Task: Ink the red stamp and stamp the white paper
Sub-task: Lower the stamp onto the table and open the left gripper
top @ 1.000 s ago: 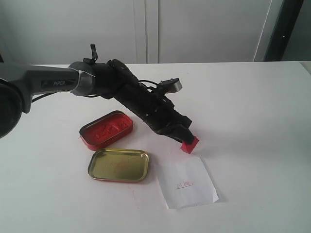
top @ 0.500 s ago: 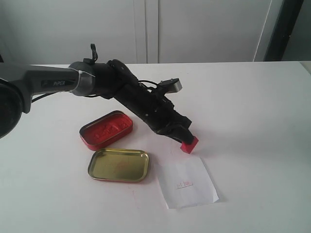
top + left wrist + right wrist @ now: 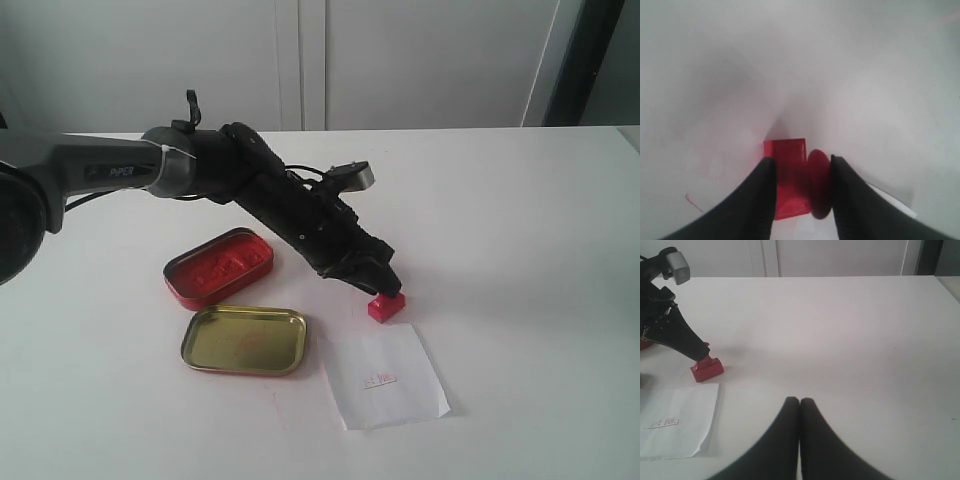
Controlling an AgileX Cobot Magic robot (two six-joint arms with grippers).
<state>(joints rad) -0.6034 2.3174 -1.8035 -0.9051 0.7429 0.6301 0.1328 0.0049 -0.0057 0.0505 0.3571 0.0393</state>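
The stamp (image 3: 386, 306) stood flat on the table (image 3: 520, 250), knob up, just beyond the paper's (image 3: 385, 375) far edge and off the sheet. It sat directly under the left hand (image 3: 378, 287), whose jaws stood apart on either side of the knob. They appeared to have let go, so a straight lift away looked likely to clear it. The right hand (image 3: 799, 405) was closed and empty, well apart from the stamp, so the left was much the nearer. A red print (image 3: 380, 380) already showed on the paper. A second before, the stamp had hung tilted in the left hand's grip; now it rested level and released.
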